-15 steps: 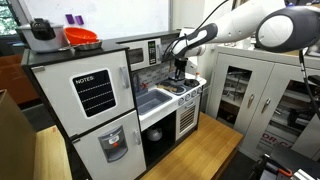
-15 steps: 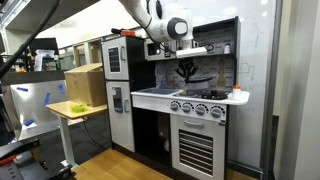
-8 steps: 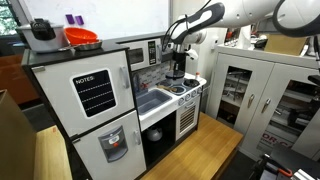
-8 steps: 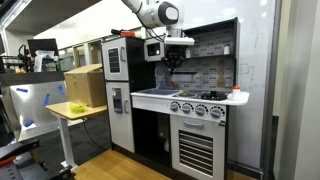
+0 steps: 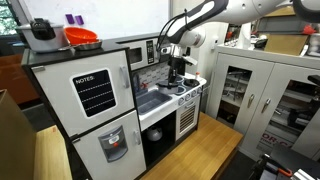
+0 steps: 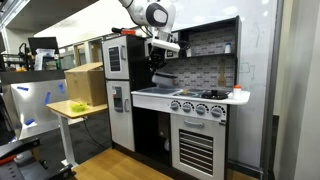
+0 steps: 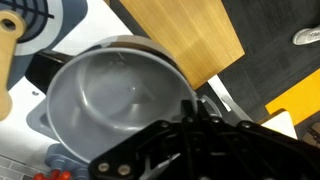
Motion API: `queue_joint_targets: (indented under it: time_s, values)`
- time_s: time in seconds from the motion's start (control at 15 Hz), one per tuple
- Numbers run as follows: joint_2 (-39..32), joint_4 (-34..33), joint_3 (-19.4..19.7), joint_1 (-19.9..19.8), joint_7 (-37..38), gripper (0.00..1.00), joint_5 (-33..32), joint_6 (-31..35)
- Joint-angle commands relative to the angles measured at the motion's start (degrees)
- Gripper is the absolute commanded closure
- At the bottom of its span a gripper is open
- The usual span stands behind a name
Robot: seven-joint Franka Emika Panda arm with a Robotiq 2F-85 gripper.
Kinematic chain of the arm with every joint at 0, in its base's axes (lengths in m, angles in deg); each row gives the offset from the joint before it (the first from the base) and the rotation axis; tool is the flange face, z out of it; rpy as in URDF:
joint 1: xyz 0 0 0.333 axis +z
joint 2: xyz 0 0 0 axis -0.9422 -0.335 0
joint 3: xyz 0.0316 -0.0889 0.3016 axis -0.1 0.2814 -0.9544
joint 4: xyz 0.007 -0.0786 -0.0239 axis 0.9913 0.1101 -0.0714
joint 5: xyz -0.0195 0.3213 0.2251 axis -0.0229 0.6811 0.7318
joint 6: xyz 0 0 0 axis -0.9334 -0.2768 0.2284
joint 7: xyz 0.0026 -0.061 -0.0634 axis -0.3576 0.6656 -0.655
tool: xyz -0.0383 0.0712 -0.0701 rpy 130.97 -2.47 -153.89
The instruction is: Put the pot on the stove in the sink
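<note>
**Where the cameras look**

In an exterior view the camera stands near the fridge (image 5: pixel 100 100) end of the toy kitchen (image 5: pixel 140 48). In an exterior view it stands far back, facing the oven (image 6: pixel 200 145). Both show the arm (image 5: pixel 205 12). The wrist view looks down, very close, into the pot (image 7: pixel 115 100).

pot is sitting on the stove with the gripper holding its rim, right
Not on the stove. The pot hangs in the air, clear of the stove, with the gripper holding its rim. An exterior view shows the gap beneath it.
</note>
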Motion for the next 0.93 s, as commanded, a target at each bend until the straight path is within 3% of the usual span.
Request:
queue_joint_targets:
  time_s: [0.0, 0.47, 0.87]
  values:
    - [3.38, 6.55, 0.82, 0.99, -1.86, 0.99, 2.90, 6.83]
    - [4.79, 13.12, 2.97, 3.02, 6.20, 0.99, 1.27, 23.60]
    - [3.43, 13.61, -1.17, 3.21, 4.84, 0.99, 3.24, 25.43]
